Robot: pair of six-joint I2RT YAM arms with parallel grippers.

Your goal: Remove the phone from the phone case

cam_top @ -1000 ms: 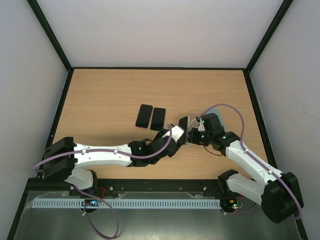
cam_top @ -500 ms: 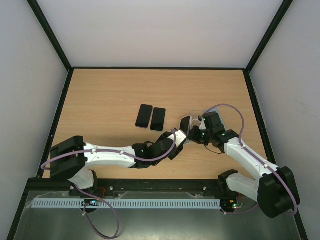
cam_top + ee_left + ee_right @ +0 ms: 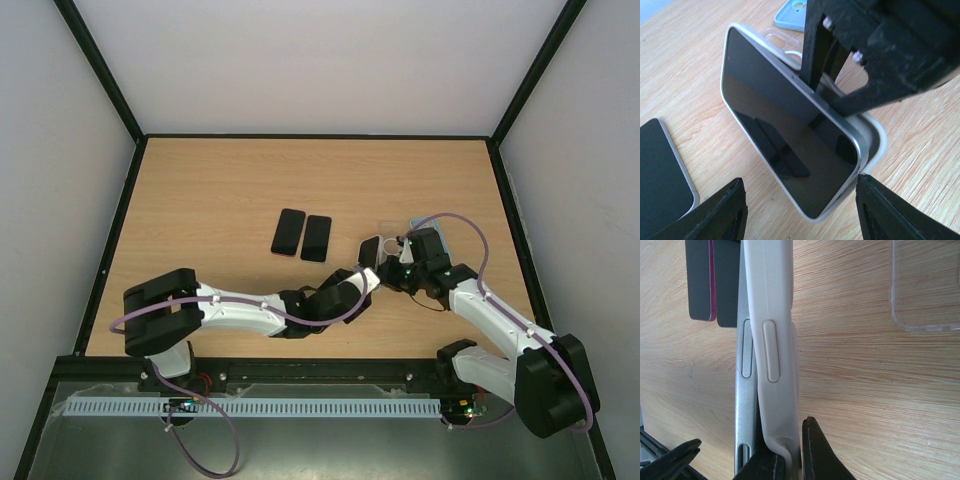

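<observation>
Reading left to right: two spare black phones [image 3: 302,235] lie flat, side by side, just left of the tabletop's middle. Not involved.

Next the left gripper [image 3: 365,279]: jaws wide, fingers [image 3: 730,210] either side of the phone's low end. Left wrist view shows bare wood between each finger and the phone, so it holds nothing.

The phone [image 3: 369,248] stands tilted on edge a little right of the middle, dark screen toward the left arm, with the white case [image 3: 875,142] partly off it.

From the right, the right gripper [image 3: 393,262] has its jaws narrow, pinched on the case wall.

Progress, my read: roughly midway. One long side of the white case is sprung clear of the silver frame. The end away from the right gripper looks seated, and the rim wraps the low corner. Left to do: left gripper takes the phone, pull the two apart, set both down.

View differences:
- Right wrist shows the split directly: case wall bowed off the phone's button edge, with its own fingers clamped on the lip.
- Left wrist shows the screen face, the corner the case hangs on, and the open left jaws.
- Top view gives layout only. The peel gap is not legible there.

A clear case [image 3: 925,290] and a blue case [image 3: 790,12] lie flat just beyond the phone, toward the right edge.
</observation>
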